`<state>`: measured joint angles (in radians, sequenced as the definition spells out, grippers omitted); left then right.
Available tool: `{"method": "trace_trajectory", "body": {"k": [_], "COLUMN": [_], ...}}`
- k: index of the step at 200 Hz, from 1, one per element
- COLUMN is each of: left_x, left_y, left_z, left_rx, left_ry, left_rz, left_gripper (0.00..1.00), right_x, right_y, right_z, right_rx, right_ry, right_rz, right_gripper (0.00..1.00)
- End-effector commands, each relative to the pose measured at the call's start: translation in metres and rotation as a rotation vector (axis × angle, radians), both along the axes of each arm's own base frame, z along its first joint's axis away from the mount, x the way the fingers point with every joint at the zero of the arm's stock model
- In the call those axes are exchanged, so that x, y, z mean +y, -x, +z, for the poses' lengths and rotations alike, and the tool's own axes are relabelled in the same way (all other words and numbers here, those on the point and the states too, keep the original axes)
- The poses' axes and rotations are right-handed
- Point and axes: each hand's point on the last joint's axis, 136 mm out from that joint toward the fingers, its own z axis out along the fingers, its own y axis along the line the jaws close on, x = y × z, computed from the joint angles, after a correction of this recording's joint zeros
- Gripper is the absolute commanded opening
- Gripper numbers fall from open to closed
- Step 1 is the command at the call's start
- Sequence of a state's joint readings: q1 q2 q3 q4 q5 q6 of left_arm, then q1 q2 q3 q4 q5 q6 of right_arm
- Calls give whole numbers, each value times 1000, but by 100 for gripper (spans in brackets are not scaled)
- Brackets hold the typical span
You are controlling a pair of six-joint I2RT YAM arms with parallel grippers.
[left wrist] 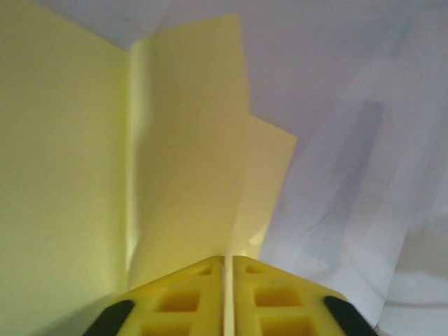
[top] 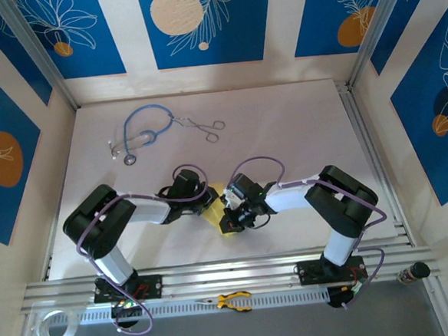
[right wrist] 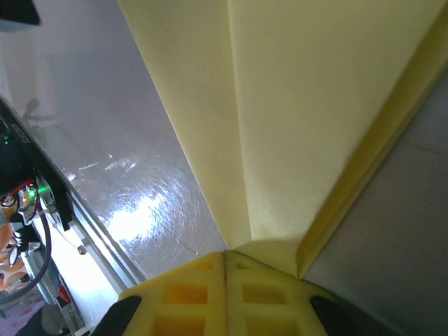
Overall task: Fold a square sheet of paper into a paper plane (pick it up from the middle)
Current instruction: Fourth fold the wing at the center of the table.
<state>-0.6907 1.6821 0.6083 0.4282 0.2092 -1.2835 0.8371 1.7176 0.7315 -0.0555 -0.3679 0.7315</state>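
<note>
top external: left jaws opening, right jaws tight on folded paper [top: 214,213] mid-table, bare tabletop [top: 282,118] beyond its edges

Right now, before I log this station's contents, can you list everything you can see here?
pale-yellow paper sheet: one, pale yellow, partly folded, mid-table between the grippers
blue-tubed stethoscope: one, blue and silver, far left of the table
metal scissor-handled forceps: one, silver, just right of the stethoscope
yellow-handled pliers: one, yellow and black, on the near rail
white tape roll: one, white, near left corner
dark-capped cylinder: one, dark, near right rail end
white table: one, white
left gripper: one, yellow pads, slightly open at the paper
right gripper: one, yellow pads, shut on the paper
</note>
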Motion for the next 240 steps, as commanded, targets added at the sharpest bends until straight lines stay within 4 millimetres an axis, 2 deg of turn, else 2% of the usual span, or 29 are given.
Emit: {"method": "trace_trajectory", "body": {"k": [1,32,109,164,240], "left_x": [-7,-8,-1,-6,-28], "left_y": [-5,-6,-9,-10,-16], "left_z": [26,39,59,63,59], "left_rx": [-88,-117,-162,-167,-147], "left_ry": [36,22,-39,-33,24], "left_rz": [-31,-49,-63,-85,-140], "left_gripper": [17,24,26,22,17], "right_x": [-43,-44,-53,-59,-62], "right_y": [12,7,-2,-6,-15], "right_z": [-38,-36,-33,-33,-36], "right_rx": [35,38,32,32,42], "right_ry": [212,194,186,176,174], "right_rz": [-24,-29,-52,-65,-117], "right_gripper": [1,1,2,2,2]}}
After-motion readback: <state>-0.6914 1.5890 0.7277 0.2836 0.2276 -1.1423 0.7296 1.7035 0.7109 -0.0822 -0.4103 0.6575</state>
